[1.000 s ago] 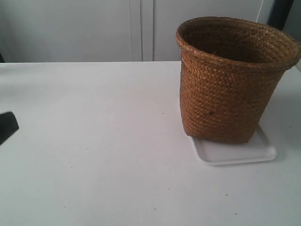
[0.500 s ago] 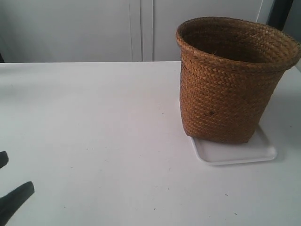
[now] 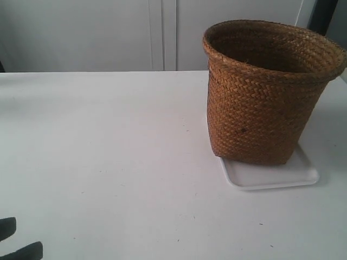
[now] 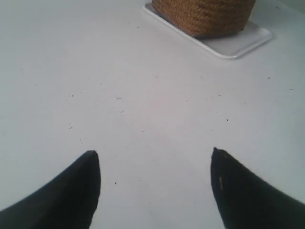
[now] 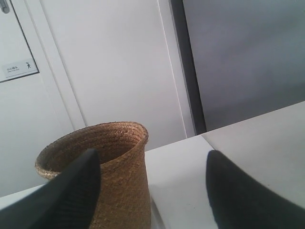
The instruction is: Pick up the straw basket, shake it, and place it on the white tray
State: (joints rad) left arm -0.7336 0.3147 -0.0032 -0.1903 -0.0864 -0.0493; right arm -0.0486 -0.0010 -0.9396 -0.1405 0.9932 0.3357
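Two pincers, both spread and empty. Risk, as I judge it: the straw basket [image 3: 265, 97], tall on a narrow base, tips if an arm brushes it. Left pincer [image 4: 155, 155] sits low over the table [image 3: 108, 135], well apart from the basket, which stands upright on the white tray [image 3: 271, 177]. Right pincer [image 5: 152, 155] faces its rim, not touching.

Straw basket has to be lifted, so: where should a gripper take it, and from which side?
Probably the rolled rim of the straw basket, from above, one finger inside the wall: it stands upright and open-topped on the white tray, its body looking too wide.
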